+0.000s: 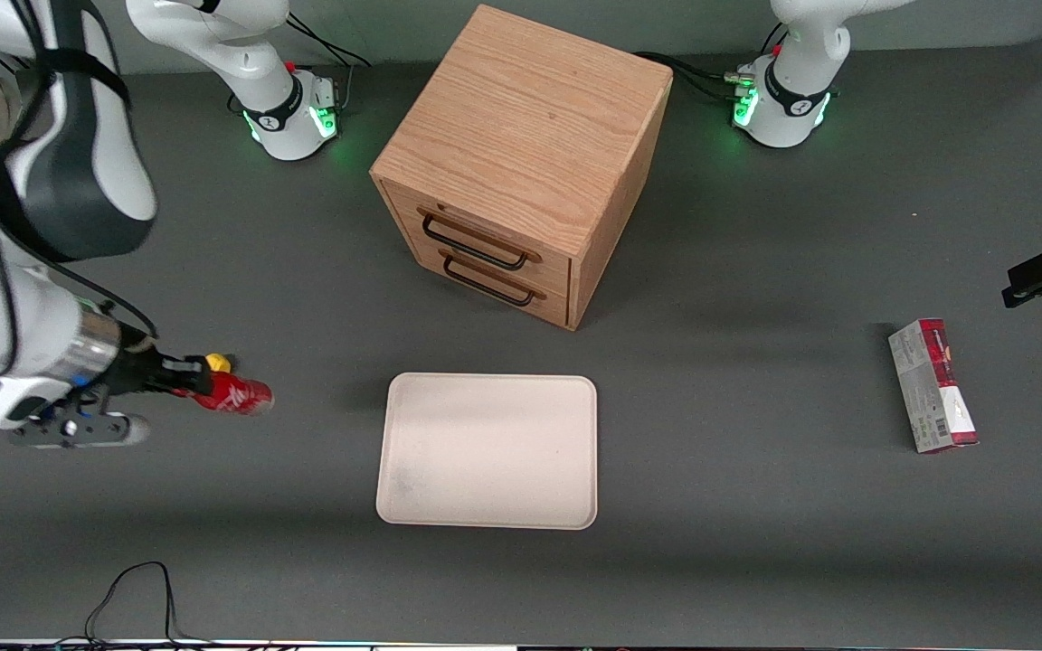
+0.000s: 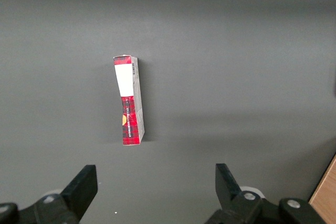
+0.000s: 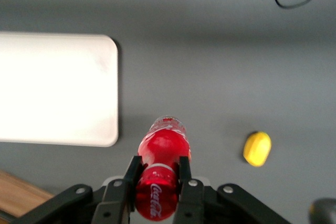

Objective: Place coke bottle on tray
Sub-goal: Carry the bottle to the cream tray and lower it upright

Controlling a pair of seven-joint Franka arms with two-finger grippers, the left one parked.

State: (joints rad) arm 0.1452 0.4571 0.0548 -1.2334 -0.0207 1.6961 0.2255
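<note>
My right gripper [image 1: 200, 384] is shut on the coke bottle [image 1: 236, 394], a small glossy red bottle with white script. It holds the bottle upright above the table, toward the working arm's end, apart from the tray. In the right wrist view the black fingers [image 3: 131, 170] clamp the bottle [image 3: 161, 156] on both sides. The tray [image 1: 487, 450] is a flat cream rectangle with rounded corners, lying in front of the wooden cabinet; it also shows in the right wrist view [image 3: 55, 87]. Nothing lies on it.
A wooden drawer cabinet [image 1: 521, 154] stands farther from the front camera than the tray. A small yellow lemon-shaped object [image 1: 219, 363] [image 3: 257, 149] lies on the table beside the gripper. A red-and-grey carton [image 1: 933, 384] [image 2: 129, 99] lies toward the parked arm's end.
</note>
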